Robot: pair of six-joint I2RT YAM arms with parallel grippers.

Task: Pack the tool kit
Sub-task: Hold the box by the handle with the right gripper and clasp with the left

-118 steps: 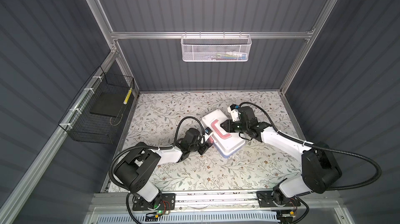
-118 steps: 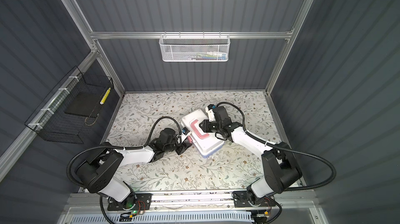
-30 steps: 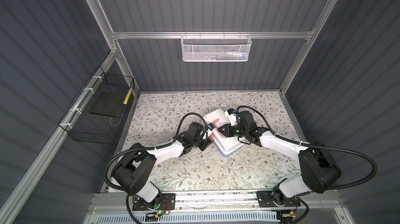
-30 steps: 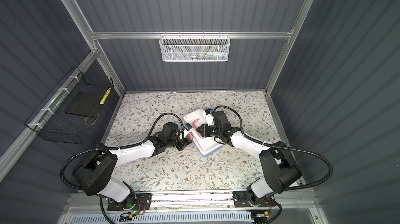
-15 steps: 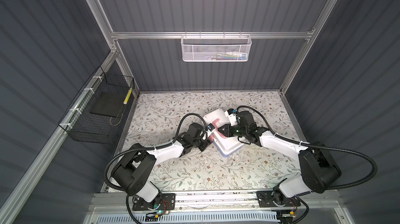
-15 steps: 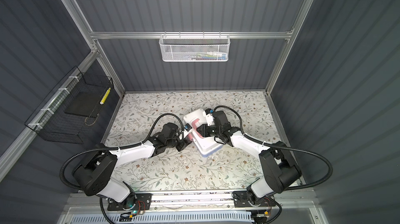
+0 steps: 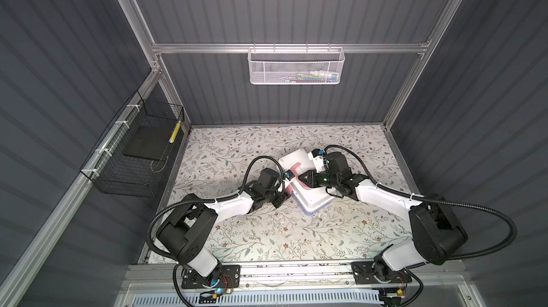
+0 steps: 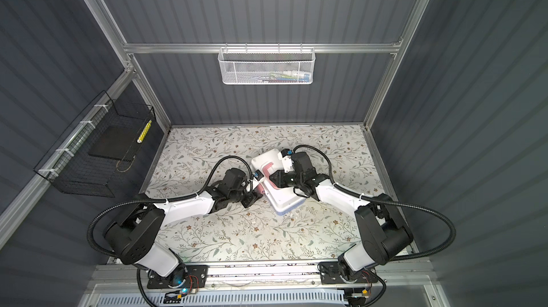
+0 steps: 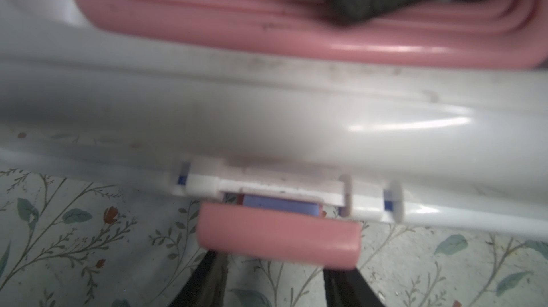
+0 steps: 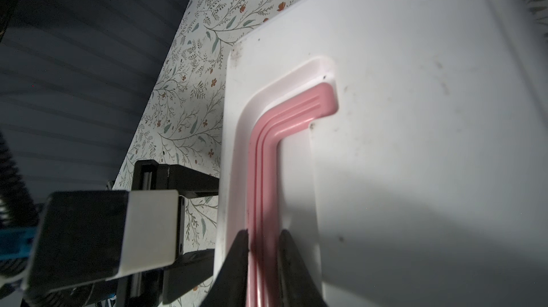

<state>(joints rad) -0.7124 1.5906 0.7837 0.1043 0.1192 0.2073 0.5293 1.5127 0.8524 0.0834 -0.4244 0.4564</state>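
Walled robot test booth in a lab

Dark ribbed wall panels [image 7: 296, 3] in an aluminium frame [image 7: 207, 48] box in the floral tabletop [image 7: 267, 237]. A white mesh basket [image 7: 296, 67] hangs behind it, a black wire basket [image 7: 124, 181] hangs left of it, and an arm-mounting rail [image 7: 296, 270] runs along its near edge.

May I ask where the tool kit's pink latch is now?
The latch sits on the tool kit's left side in both top views, directly before the left end effector.
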